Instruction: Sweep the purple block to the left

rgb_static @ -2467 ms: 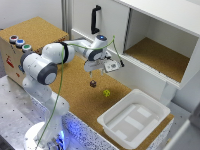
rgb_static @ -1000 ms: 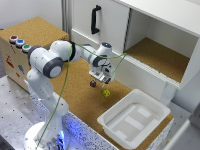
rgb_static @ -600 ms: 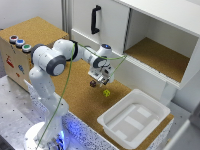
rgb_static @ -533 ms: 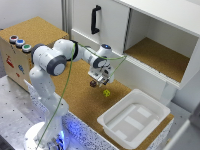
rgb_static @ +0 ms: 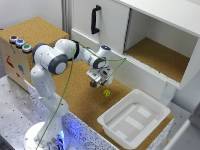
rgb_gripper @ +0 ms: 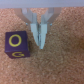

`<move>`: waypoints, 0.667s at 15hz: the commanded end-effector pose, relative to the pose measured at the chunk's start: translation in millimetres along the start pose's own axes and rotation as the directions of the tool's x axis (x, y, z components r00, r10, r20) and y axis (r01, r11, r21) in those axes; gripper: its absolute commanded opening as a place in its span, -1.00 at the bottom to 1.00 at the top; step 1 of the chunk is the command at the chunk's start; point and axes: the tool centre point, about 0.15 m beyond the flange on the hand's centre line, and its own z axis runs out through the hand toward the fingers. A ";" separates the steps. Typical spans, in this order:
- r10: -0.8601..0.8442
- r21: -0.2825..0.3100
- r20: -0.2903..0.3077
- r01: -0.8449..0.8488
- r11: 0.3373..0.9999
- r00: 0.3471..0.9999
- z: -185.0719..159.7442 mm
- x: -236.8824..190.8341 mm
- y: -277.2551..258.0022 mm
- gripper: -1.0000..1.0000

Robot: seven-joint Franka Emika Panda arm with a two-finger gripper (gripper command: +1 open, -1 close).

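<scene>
Two blocks are on the cork here, and only the purple block [rgb_gripper: 16,45] matters. In the wrist view it sits right beside the gripper [rgb_gripper: 39,41], with a yellow "O" on its top face and a thin strip of cork between it and the fingers. So close, but not touching as far as I can tell.

The fingers [rgb_gripper: 36,34] are pinched together with nothing between them, which makes sense to me: for a sweep you want one narrow solid paddle, not an open claw the cube could slip into. The tips look like they're a little above cork level, probably so the push lands low on the cube's side and it slides instead of tipping.

In the exterior view the gripper [rgb_static: 98,80] hangs low over the cork, with the block [rgb_static: 92,84] as a tiny dark speck right at it, on the exterior view's left of the tips. The yellow-green block [rgb_static: 106,92] lies near the gripper on the other side, towards the white bin [rgb_static: 116,131], so it should stay out of the push. The cabinet [rgb_static: 107,27] is behind the gripper, well apart.

My guess is the sweep is just about to make contact. The main risk is that the cube is so small it might spin off the fingers rather than travel straight.
</scene>
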 end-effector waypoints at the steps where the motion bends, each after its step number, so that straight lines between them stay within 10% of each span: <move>1: 0.035 -0.036 -0.027 -0.036 0.999 0.999 12.8 2.3 -30.7 -1.00; 10: 0.068 -0.070 -0.001 -0.068 0.995 0.998 11.5 -6.2 -80.2 -1.00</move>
